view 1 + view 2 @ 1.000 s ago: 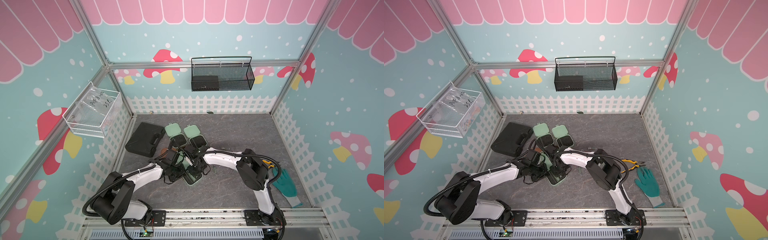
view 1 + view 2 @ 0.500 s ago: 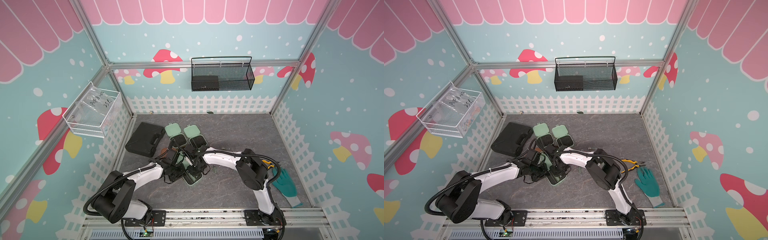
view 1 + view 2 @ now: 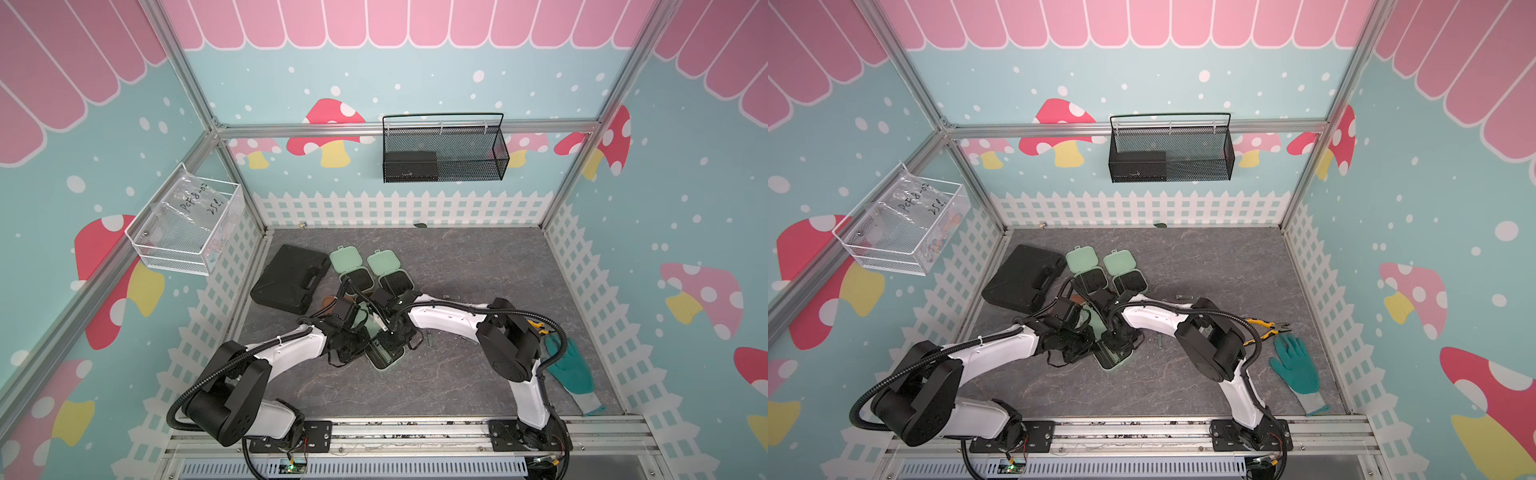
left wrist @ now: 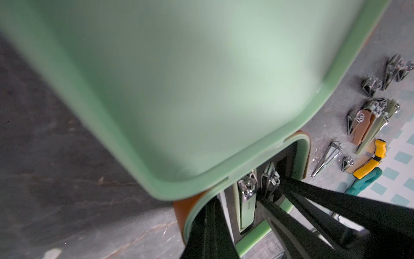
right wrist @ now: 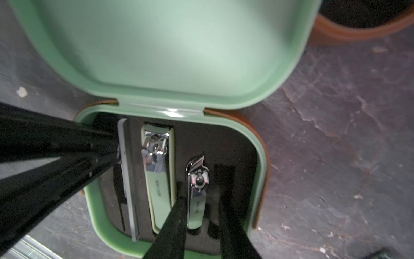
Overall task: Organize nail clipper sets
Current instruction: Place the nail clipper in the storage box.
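Nearest the arm bases: open mint case (image 3: 384, 360) on the table (image 3: 457, 386), lid (image 5: 174, 49) up, both arms working in it. Right gripper (image 5: 201, 201): jaws apart, straddling the small clipper (image 5: 198, 179), which sits in its slot, not clamped. Left gripper (image 5: 114, 154): jaws closed, tips against the file (image 5: 128, 190) at the insert's edge; cannot tell if it holds anything. Big clipper (image 5: 159, 179) seated between file and small clipper. Empty slot (image 5: 224, 177) on the small clipper's other side. Brown case (image 5: 358, 29) shows right at this case's rim; under or beside, unclear. Further out, loose clippers (image 4: 356, 118) lie on the table, unsorted. Farthest: two more mint cases (image 3: 346, 259), lids open, contents too small to tell, next to the black handled case (image 3: 291, 278). Judgement: one set nearly filled, the others left to do, so early-to-mid task.
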Motion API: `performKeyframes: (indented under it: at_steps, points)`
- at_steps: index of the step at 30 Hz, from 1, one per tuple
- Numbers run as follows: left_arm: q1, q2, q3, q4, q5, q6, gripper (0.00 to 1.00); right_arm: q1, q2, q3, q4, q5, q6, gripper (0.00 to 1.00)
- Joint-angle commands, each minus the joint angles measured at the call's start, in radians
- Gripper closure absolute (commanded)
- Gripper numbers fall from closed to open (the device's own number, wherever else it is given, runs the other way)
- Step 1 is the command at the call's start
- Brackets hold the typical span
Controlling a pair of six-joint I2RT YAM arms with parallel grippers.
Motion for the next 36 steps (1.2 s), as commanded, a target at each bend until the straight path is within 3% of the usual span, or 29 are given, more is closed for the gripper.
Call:
performKeyframes:
  at_steps: [1, 9, 28, 36]
  points:
    - [0.007, 0.037, -0.014, -0.069, -0.077, 0.006, 1.0, -0.008, -0.062, 0.002, -0.064, 0.04, -0.019, 0.72]
    - [0.007, 0.038, -0.015, -0.069, -0.077, 0.008, 1.0, -0.009, -0.07, 0.019, -0.03, -0.006, -0.025, 0.72]
    - [0.006, 0.04, -0.025, -0.066, -0.079, 0.008, 1.0, -0.009, 0.06, -0.077, 0.089, -0.066, 0.006, 0.95]
    - [0.006, 0.034, -0.027, -0.066, -0.076, 0.005, 1.0, -0.011, -0.018, -0.085, 0.082, -0.024, 0.024, 0.96]
